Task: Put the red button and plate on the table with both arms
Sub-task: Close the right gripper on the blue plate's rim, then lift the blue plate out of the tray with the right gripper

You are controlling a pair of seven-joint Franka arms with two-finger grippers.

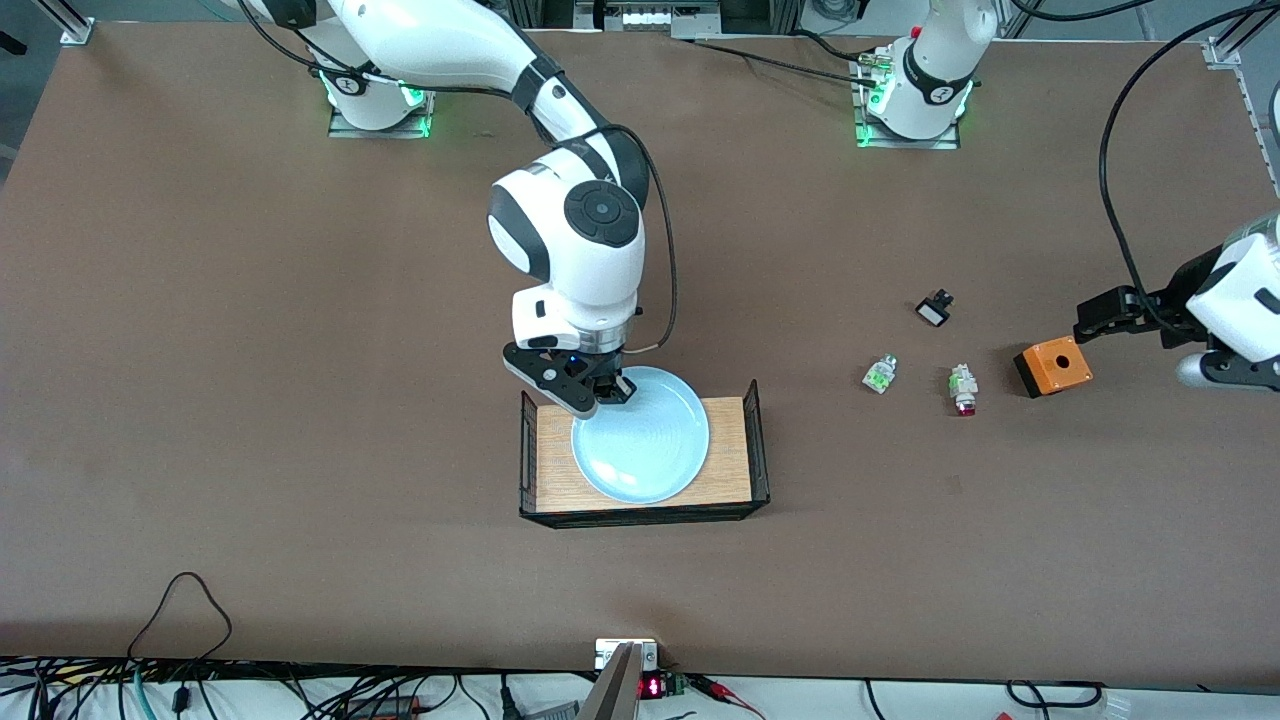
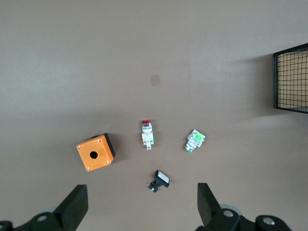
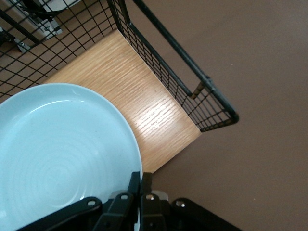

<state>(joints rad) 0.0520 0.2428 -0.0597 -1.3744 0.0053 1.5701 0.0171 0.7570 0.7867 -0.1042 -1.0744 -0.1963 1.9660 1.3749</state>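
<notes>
Right claw (image 1: 612, 388) clamped tight on rim of plate (image 1: 645, 440), plate lying in wooden tray (image 1: 725, 478). Left claw (image 2: 139, 204) spread wide over worktop (image 1: 250, 350), nothing held. Red button (image 1: 964, 389) seen between green-capped button (image 1: 880, 374) and orange box (image 1: 1052, 367).

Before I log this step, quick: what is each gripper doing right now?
Left gripper: open, holding nothing, over the table above the small button parts.
Right gripper: fingers shut on the rim of the plate in the wooden tray.
</notes>
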